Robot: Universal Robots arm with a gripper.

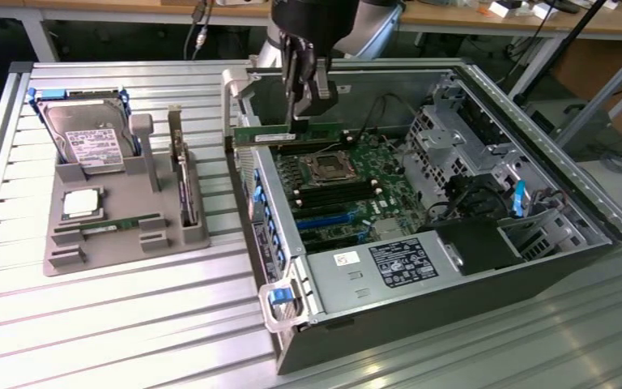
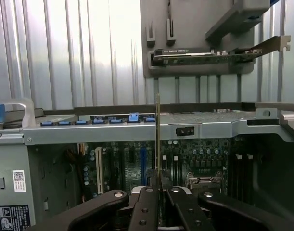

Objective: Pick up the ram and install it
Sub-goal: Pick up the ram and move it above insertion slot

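The jaws pinch the ram (image 1: 285, 134) by its upper edge. It hangs level, on its long edge, over the motherboard (image 1: 343, 194) inside the open computer case (image 1: 440, 324), near the processor socket (image 1: 327, 168). The case lies on the desk (image 1: 127, 324)

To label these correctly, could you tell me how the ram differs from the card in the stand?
The ram hangs in the gripper over the case; the card sits in its stand. The card has a metal bracket; the ram has none. Both are thin boards on edge.
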